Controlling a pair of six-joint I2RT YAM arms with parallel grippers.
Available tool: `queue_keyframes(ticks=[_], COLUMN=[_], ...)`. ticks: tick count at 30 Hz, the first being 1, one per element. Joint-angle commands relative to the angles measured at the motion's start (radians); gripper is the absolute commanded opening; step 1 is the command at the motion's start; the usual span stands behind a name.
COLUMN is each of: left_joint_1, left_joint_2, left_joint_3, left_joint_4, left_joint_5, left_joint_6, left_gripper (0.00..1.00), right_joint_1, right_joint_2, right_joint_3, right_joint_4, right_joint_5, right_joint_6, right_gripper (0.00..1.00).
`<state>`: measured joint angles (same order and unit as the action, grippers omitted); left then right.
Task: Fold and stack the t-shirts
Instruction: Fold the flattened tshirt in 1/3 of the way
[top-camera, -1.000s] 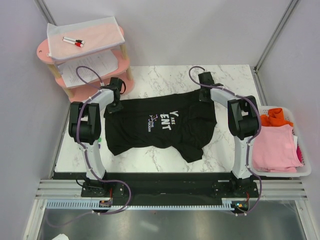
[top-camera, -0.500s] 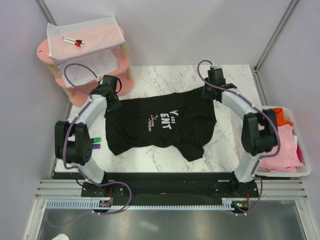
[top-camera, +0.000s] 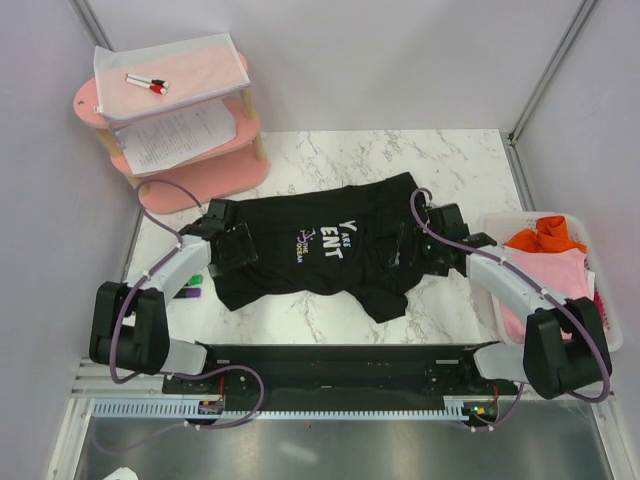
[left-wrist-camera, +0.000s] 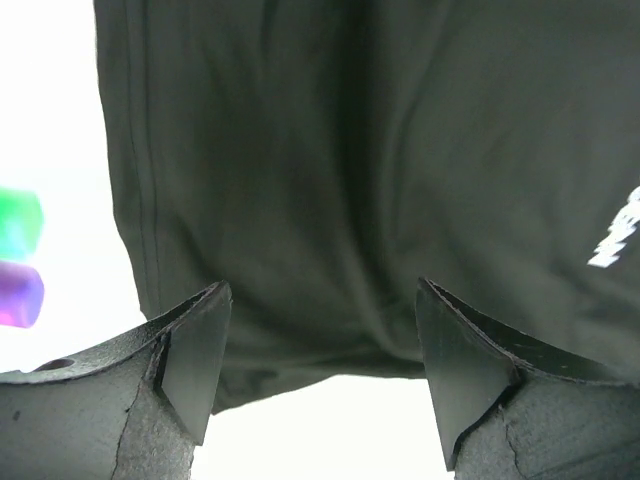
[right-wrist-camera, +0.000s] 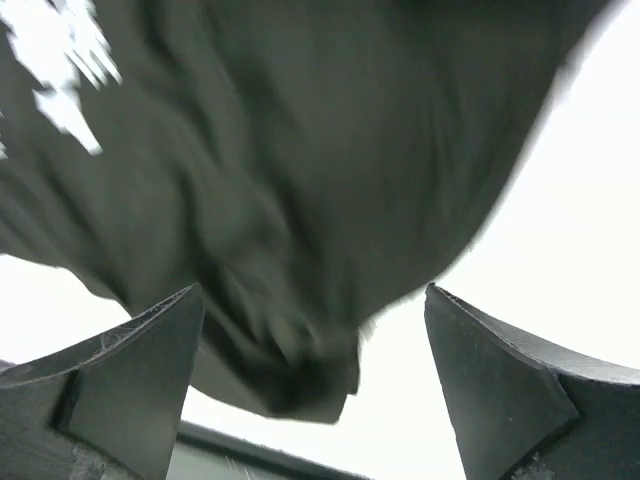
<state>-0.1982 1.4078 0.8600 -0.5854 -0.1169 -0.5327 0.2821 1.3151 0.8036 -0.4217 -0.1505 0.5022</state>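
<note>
Black t-shirt (top-camera: 320, 245): rumpled, looks part-folded, mid-worktop (top-camera: 330, 155) | step: folding it, I'd say; nothing stacked yet | left claw (top-camera: 238, 248): over shirt's left edge, jaws apart, empty | right claw (top-camera: 413, 245): over its right side, jaws apart, empty | next: probably pinch both edges, fold evenly | pink and orange t-shirts (top-camera: 545, 285): in basket (top-camera: 600, 345)

The black t-shirt (top-camera: 330, 250) is soft, matt, creased cloth. The table (top-camera: 330, 155) has a smooth marble-look top. The left gripper (left-wrist-camera: 320, 290) has matt, grainy black fingers (left-wrist-camera: 190, 365). The basket (top-camera: 613, 330) is white plastic.
</note>
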Motion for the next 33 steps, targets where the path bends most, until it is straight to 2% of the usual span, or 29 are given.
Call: queue_keyframes(ticks=[1, 5, 8, 9, 10, 14, 15, 20, 23, 25, 26, 28, 33], left_joint_1=[-0.035, -0.069, -0.096, -0.105, -0.106, -0.112, -0.116, -0.124, -0.125, -0.127, -0.126, -0.127, -0.129], left_joint_2=[-0.092, -0.148, -0.182, -0.188, -0.199, -0.202, -0.202, -0.202, -0.196, -0.193, -0.188, -0.182, -0.171], left_joint_3=[-0.085, -0.185, -0.226, -0.234, -0.240, -0.250, -0.245, -0.242, -0.245, -0.253, -0.254, -0.254, -0.251], left_joint_4=[0.007, 0.009, 0.007, 0.007, 0.007, 0.007, 0.004, 0.001, -0.002, -0.001, -0.001, -0.001, -0.001], left_joint_5=[0.036, 0.025, 0.008, 0.003, -0.003, -0.023, -0.024, -0.044, -0.047, -0.056, -0.056, -0.061, -0.069], left_joint_6=[-0.087, -0.145, -0.171, -0.174, -0.179, -0.184, -0.182, -0.184, -0.181, -0.182, -0.182, -0.182, -0.185], left_gripper=[0.81, 0.81, 0.80, 0.80, 0.80, 0.80, 0.80, 0.79, 0.79, 0.79, 0.79, 0.79, 0.79], right_joint_1=[0.015, 0.028, 0.038, 0.040, 0.051, 0.078, 0.086, 0.126, 0.138, 0.146, 0.150, 0.150, 0.157], right_joint_2=[-0.134, -0.203, -0.232, -0.238, -0.240, -0.228, -0.220, -0.177, -0.191, -0.212, -0.226, -0.240, -0.339], right_joint_3=[-0.079, -0.138, -0.193, -0.207, -0.236, -0.287, -0.290, -0.284, -0.277, -0.273, -0.273, -0.268, -0.227], right_joint_4=[-0.117, -0.181, -0.180, -0.174, -0.166, -0.071, -0.059, 0.009, 0.037, 0.044, 0.044, 0.028, -0.130], right_joint_5=[-0.043, -0.044, -0.060, -0.064, -0.070, -0.080, -0.078, -0.063, -0.067, -0.064, -0.064, -0.072, -0.077], right_joint_6=[0.027, 0.047, 0.073, 0.081, 0.088, 0.140, 0.147, 0.173, 0.196, 0.205, 0.205, 0.205, 0.190], right_gripper=[0.98, 0.98, 0.90, 0.80, 0.78, 0.72, 0.67, 0.65, 0.54, 0.33, 0.16, 0.02, 0.00])
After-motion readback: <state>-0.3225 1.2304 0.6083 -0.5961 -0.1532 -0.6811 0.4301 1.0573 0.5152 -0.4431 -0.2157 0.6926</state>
